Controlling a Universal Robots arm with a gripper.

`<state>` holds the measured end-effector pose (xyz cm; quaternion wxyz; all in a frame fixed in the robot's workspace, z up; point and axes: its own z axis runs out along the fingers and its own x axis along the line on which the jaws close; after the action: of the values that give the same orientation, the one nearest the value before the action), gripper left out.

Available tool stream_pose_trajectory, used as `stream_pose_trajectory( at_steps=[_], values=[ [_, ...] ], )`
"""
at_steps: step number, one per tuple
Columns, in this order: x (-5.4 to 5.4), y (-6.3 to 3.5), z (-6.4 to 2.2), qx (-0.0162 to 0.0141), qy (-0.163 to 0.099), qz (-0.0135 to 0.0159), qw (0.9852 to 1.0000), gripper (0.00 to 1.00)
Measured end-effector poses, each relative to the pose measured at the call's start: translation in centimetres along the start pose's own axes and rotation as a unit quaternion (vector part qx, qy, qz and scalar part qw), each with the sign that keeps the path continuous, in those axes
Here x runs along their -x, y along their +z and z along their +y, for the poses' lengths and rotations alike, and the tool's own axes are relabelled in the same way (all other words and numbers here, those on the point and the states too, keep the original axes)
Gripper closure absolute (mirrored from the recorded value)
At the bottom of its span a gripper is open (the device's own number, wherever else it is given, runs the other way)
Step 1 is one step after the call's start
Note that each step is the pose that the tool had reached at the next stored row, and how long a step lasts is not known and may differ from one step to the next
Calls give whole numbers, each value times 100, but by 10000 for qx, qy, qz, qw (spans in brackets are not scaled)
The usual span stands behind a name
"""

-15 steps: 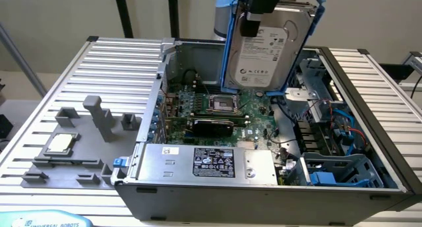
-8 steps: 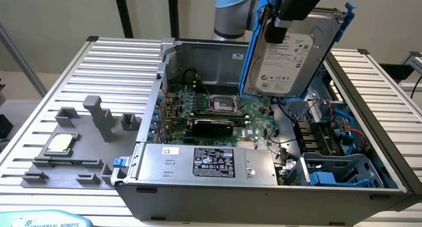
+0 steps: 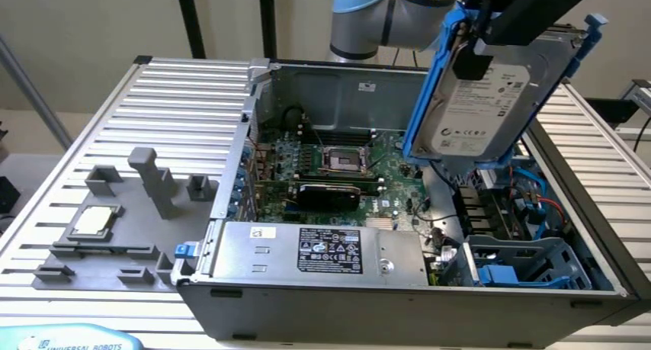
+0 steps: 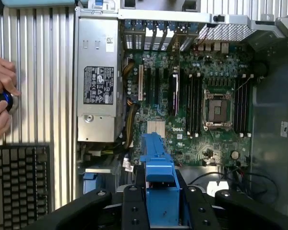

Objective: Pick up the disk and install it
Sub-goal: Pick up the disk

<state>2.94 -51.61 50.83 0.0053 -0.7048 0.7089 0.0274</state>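
The disk (image 3: 476,110), a silver-grey hard drive with a white label in a blue carrier bracket (image 3: 428,98), hangs tilted on edge above the open computer case (image 3: 407,304), toward the exterior view's right. My gripper (image 3: 505,24) is shut on its upper end. In the wrist view the carrier's blue edge (image 4: 158,167) sticks out between my black fingers (image 4: 134,208), over the motherboard (image 4: 192,120).
Inside the case lie the motherboard with its CPU socket (image 3: 341,161), a grey power supply box (image 3: 315,251) and a blue drive cage (image 3: 519,266). A grey fixture with a CPU chip (image 3: 91,222) sits at the exterior view's left. A person's hands (image 4: 0,103) and a keyboard (image 4: 21,184) are beside the case.
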Motion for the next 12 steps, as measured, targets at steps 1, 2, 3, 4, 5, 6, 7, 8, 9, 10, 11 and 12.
stream_pose_trajectory(
  at_steps=[1,2,3,4,5,6,7,8,9,10,11,12],
  values=[
    [-29,-2,-28,-1,0,-1,10000,67],
    [-64,-3,-48,0,0,-1,10000,67],
    [-98,-5,-64,0,0,-1,10000,67],
    [-132,-7,-79,0,0,0,10000,67],
    [-168,-9,-93,0,0,0,10000,67],
    [-204,-11,-107,0,0,0,10000,67],
    [-237,-12,-120,0,0,0,10000,67],
    [-272,-14,-135,0,0,0,10000,67],
    [-309,-16,-152,0,0,0,10000,67],
    [-344,-17,-169,0,0,-1,10000,67],
    [-390,-20,-192,0,0,0,10000,67],
    [-426,-21,-210,0,0,0,10000,67]
  ],
)
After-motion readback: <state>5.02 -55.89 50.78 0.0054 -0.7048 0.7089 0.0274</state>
